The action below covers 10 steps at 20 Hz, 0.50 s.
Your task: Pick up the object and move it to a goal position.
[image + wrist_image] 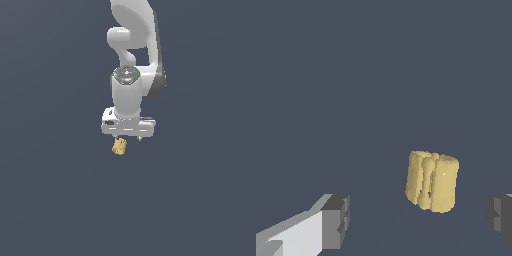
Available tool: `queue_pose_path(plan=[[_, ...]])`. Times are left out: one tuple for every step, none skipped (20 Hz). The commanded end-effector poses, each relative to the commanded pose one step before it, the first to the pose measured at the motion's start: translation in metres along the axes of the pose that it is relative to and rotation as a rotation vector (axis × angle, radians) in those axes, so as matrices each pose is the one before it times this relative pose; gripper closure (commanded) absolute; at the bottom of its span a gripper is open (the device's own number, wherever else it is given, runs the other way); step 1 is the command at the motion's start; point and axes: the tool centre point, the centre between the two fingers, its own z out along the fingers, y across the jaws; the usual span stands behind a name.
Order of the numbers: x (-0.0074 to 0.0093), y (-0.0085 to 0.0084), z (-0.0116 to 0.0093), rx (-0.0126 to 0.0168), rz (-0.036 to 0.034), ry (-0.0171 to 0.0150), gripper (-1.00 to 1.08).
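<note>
The object (119,146), that stubby tan-yellow lump, sits just under my gripper (127,137), between wide-open fingers (336,220) holding nothing, so I'm in the approach step and reckon next is lowering around it and squeezing.

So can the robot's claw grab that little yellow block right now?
Probably yes. The gripper is open, its fingers wide apart, and the yellow block sits between them with nothing in the way. It seems to need lowering first.

From where I stand, no text, label, brand, number or sign can be read anywhere in either view.
</note>
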Motion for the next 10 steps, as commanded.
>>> queue_pose_path(plan=[[-0.00537, 0.013, 0.01665, -0.00257, 0.0354, -0.006, -0.92], [-0.00219, 0.00543, 0.00684, -0.00125, 0.0149, -0.00207, -0.92], [-0.00202, 0.00496, 0.00615, -0.00127, 0.0135, -0.00185, -0.92], [-0.00183, 0.00447, 0.00547, -0.00124, 0.01208, -0.00163, -0.92], [-0.00163, 0.00398, 0.0048, -0.00118, 0.01067, -0.00142, -0.92], [-0.00143, 0.00348, 0.00414, -0.00109, 0.00927, -0.00122, -0.92], [-0.00122, 0.00293, 0.00348, -0.00096, 0.00781, -0.00102, -0.92], [-0.001, 0.00244, 0.00284, -0.00083, 0.00645, -0.00083, -0.92], [-0.00079, 0.00186, 0.00219, -0.00065, 0.00494, -0.00063, -0.92], [-0.00056, 0.00137, 0.00157, -0.00048, 0.00359, -0.00045, -0.92]])
